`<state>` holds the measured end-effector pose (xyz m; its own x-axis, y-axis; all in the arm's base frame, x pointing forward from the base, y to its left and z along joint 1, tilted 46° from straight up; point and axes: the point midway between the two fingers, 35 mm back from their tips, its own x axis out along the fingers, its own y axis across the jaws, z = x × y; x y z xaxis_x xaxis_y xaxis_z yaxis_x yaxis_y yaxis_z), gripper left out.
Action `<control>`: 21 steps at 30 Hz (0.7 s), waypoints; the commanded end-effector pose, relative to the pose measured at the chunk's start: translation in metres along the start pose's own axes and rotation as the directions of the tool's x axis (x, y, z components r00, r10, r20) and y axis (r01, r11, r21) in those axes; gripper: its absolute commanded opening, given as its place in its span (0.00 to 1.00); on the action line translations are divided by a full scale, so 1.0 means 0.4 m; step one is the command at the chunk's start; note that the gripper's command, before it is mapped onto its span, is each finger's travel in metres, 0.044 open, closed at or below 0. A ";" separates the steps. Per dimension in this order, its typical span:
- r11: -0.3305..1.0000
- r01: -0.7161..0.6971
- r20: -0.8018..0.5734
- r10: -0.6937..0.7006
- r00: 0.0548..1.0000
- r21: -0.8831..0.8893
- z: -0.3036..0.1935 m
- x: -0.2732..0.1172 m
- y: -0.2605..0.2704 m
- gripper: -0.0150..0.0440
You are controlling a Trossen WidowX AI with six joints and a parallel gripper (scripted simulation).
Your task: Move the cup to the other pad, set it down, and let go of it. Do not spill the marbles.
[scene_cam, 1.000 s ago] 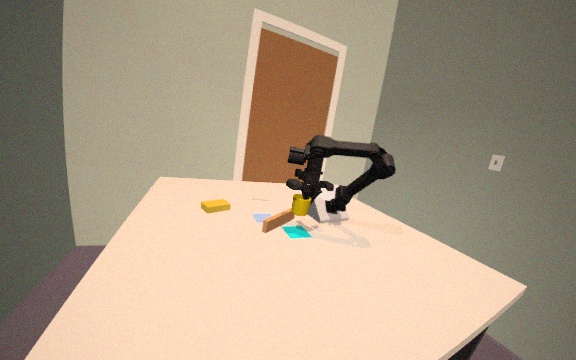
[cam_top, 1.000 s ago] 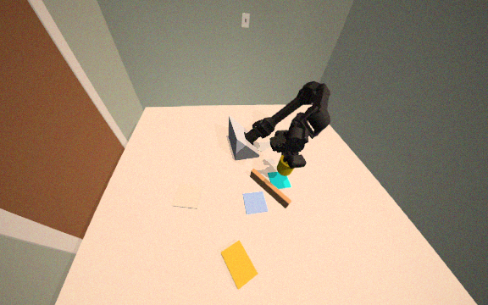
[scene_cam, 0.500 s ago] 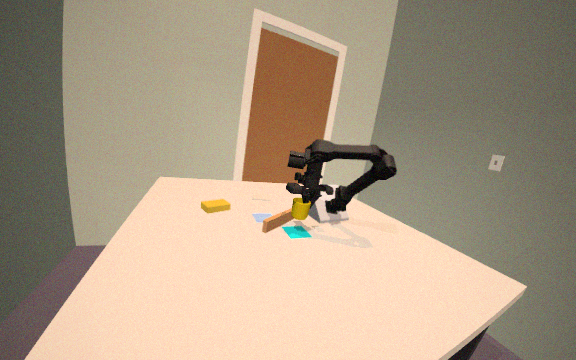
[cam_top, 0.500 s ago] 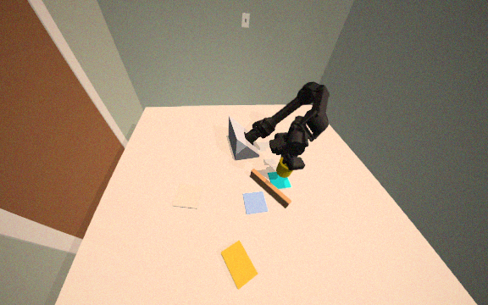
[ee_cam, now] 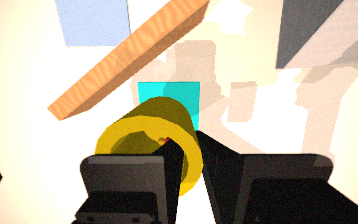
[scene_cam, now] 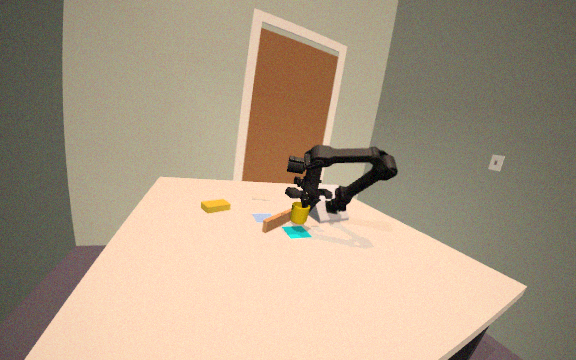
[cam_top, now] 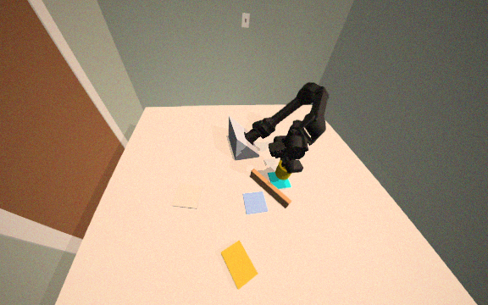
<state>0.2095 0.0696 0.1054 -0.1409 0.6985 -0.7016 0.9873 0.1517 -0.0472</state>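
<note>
Grey-green walls and a brown door (cam_top: 28, 106) (scene_cam: 290, 105) in a pale frame surround a pale, cream-topped table (cam_top: 333, 254) (scene_cam: 268, 290). On it we note a flat blue square pad (cam_top: 255, 202) (scene_cam: 262, 218) (ee_cam: 95, 22) and a cyan square pad (cam_top: 284, 183) (scene_cam: 297, 232) (ee_cam: 185, 92), with a long wooden bar (cam_top: 270, 188) (scene_cam: 277, 220) (ee_cam: 125, 60) lying between them, a barrier across the direct way. Well apart from the bar, a yellow rectangular block (cam_top: 239, 264) (scene_cam: 215, 205). Our black gripper (cam_top: 288, 166) (scene_cam: 304, 204) (ee_cam: 189, 134) is closed on the wall of the yellow cylindrical cup (cam_top: 283, 170) (scene_cam: 299, 213) (ee_cam: 150, 107), held above the table near the cyan pad. Cup: thick-walled, open-mouthed, roughly upright in the exterior view; inside, we see small orange and red bits, partly hidden by a finger. Marble count: we cannot tell.
</note>
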 end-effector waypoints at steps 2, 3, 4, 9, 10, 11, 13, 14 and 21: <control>1.000 0.001 -0.004 -0.001 1.000 0.009 0.000 0.019 -0.003 0.25; 1.000 0.001 -0.004 -0.001 1.000 0.009 0.000 0.022 -0.003 0.25; 1.000 0.001 -0.004 -0.001 1.000 0.009 0.000 0.025 -0.003 0.25; 1.000 0.001 -0.004 -0.001 1.000 0.009 -0.001 0.040 -0.004 0.25; 1.000 0.001 -0.004 -0.001 1.000 0.009 -0.001 0.043 -0.004 0.25; 1.000 0.001 -0.004 -0.001 1.000 0.009 -0.001 0.047 -0.004 0.25; 1.000 0.001 -0.004 -0.001 1.000 0.009 -0.001 0.053 -0.004 0.25; 1.000 0.001 -0.004 0.000 1.000 0.009 -0.001 0.055 -0.004 0.25; 1.000 0.001 -0.005 -0.001 1.000 0.009 -0.002 0.076 -0.006 0.25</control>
<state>0.2054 0.0879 0.0883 -0.1401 0.6992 -0.7011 0.9874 0.1515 -0.0462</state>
